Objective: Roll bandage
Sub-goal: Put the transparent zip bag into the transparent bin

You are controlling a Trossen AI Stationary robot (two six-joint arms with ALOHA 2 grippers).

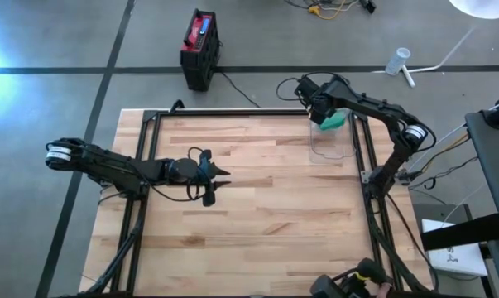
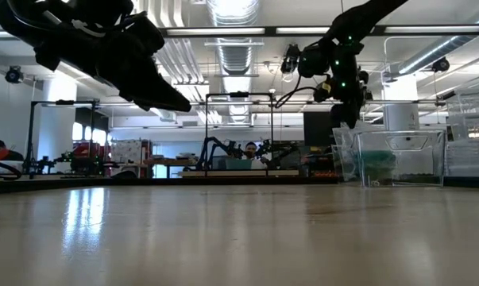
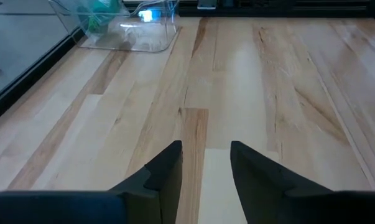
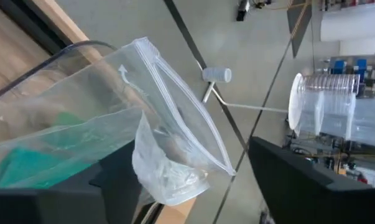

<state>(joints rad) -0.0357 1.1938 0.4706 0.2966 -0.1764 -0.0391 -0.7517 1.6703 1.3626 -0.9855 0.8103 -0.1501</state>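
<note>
A clear zip bag [image 4: 165,118] with a teal-green bandage [image 4: 25,168] inside sticks up out of a clear bin [image 1: 332,149] at the table's far right. My right gripper [image 4: 193,162] hovers open over the bin [image 2: 398,159], with the bag's zip end between its fingers. It also shows in the high view [image 1: 322,112] and the low view [image 2: 346,111]. My left gripper [image 1: 218,180] hangs open above the wood at the table's left middle. Nothing lies between its fingers in the left wrist view [image 3: 206,155]. My right gripper's fingers stand on either side of the bag's upper corner [image 4: 168,180], coming slanting down from above. The corner lies in front of one finger [image 4: 112,186], and I cannot tell whether it touches it. The bag's lower part rests in the bin.
Black frame rails [image 1: 232,114] run along the table's far, left and right edges. A red and black box [image 1: 201,50] and a white part [image 1: 400,64] lie on the floor beyond the far edge. Bare wood [image 1: 266,215] fills the middle and near part.
</note>
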